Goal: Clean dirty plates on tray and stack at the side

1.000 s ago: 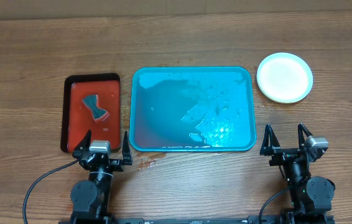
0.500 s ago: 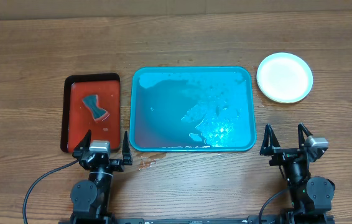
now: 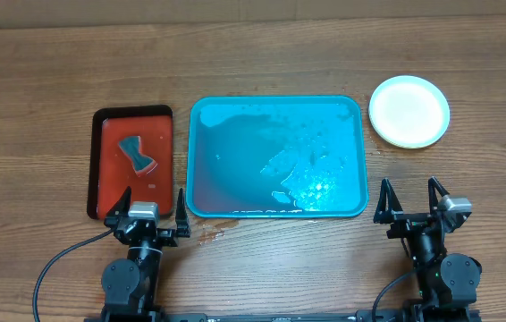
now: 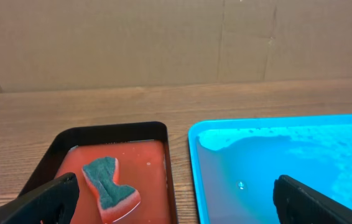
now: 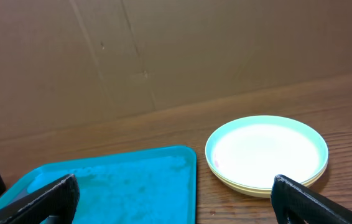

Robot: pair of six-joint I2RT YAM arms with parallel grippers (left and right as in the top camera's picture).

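Nothing has moved since the earlier frames: both arms are resting at the near edge of the table [image 3: 47, 80]. Your left gripper [image 3: 154, 195] stands wide open and holds nothing, and the sponge [image 3: 136, 154] lies just ahead of it on the red-brown tray [image 3: 93, 161]. Your right gripper [image 3: 409, 186] is also wide open and empty. Outward from it, the plates [image 3: 409, 110] sit as one stack on the table, to the right of the tray [image 3: 226, 161] and a little apart from its far corner. The tray carries only a film of water and no plate. I judge the task as finished, so the good way for this step is to stay parked with jaws apart and not to disturb the stack. In the right wrist view you see a pale top plate with a green rim under it; the full count I cannot tell.
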